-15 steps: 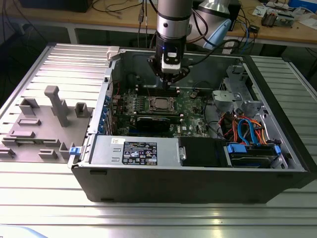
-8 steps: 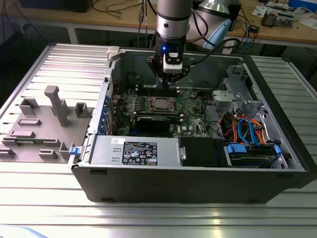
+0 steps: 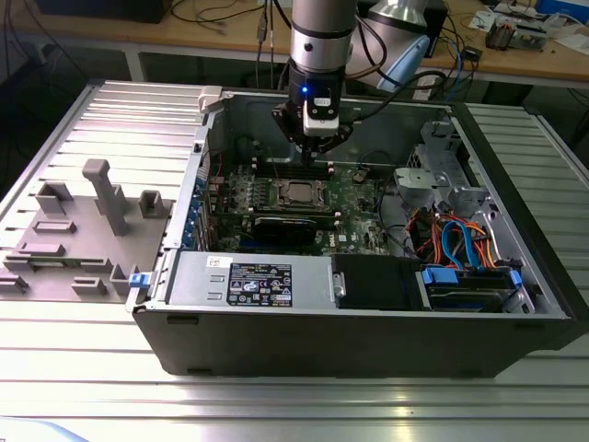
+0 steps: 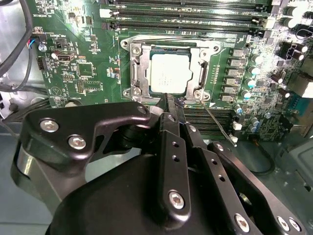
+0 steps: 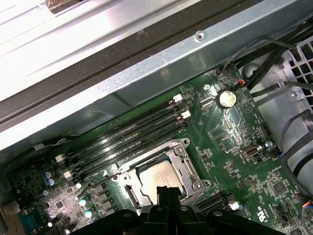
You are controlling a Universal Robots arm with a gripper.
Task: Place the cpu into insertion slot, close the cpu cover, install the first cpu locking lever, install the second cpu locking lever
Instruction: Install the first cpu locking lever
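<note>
state: seated cpu (image 4: 168, 73) beneath lowered cpu cover (image 4: 138, 68) | gripper (image 4: 172, 104): pinched shut, empty, beside its edge | risk: slipping off free locking lever (image 4: 217, 121), letting it spring back

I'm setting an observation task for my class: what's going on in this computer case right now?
A robot arm is working inside an open computer case. The cpu lies in the slot with the cover flat around it. The gripper, shut, sits at the slot's edge, next to a thin lever that sticks out over the board, seemingly unlatched.
</note>
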